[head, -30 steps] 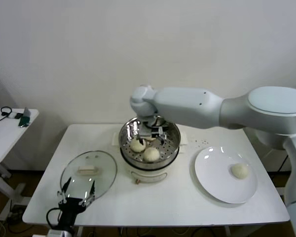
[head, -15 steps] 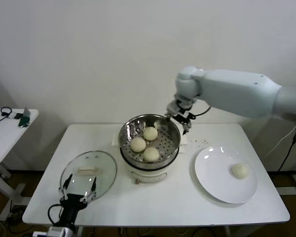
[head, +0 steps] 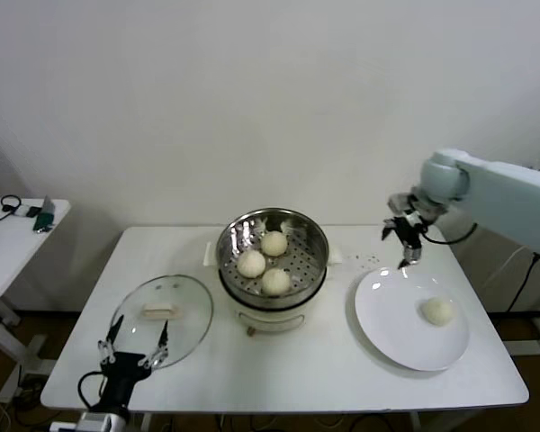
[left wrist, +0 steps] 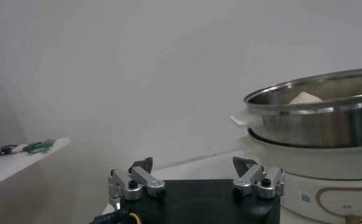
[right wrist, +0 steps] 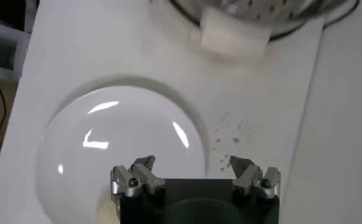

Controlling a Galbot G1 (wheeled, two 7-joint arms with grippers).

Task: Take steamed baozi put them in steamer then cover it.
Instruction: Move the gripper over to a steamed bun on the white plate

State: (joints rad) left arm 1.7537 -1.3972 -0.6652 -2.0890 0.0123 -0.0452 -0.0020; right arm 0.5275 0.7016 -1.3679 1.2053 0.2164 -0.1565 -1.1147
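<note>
The shiny steamer [head: 273,256] stands mid-table on its cream pot base and holds three cream-white baozi [head: 274,243], [head: 251,263], [head: 275,281]. A further baozi [head: 438,311] lies on the white plate [head: 391,310] to the right. My right gripper [head: 405,250] hangs open and empty above the plate's far left rim; its wrist view looks down on the plate [right wrist: 120,140] between the jaws of the gripper [right wrist: 193,163]. My left gripper [head: 131,346] waits open at the table's near-left edge, beside the lid; from there the gripper [left wrist: 193,167] faces the back wall.
A round glass lid [head: 162,315] with a cream handle lies flat left of the steamer. A small side table [head: 18,238] with cables stands at far left. Dark crumbs [head: 371,261] dot the table between steamer and plate. A white wall is behind.
My right arm has left a third baozi in the steamer and swung right, from over the basket to above the plate's far rim. The left gripper drifted slightly up and to the left.
</note>
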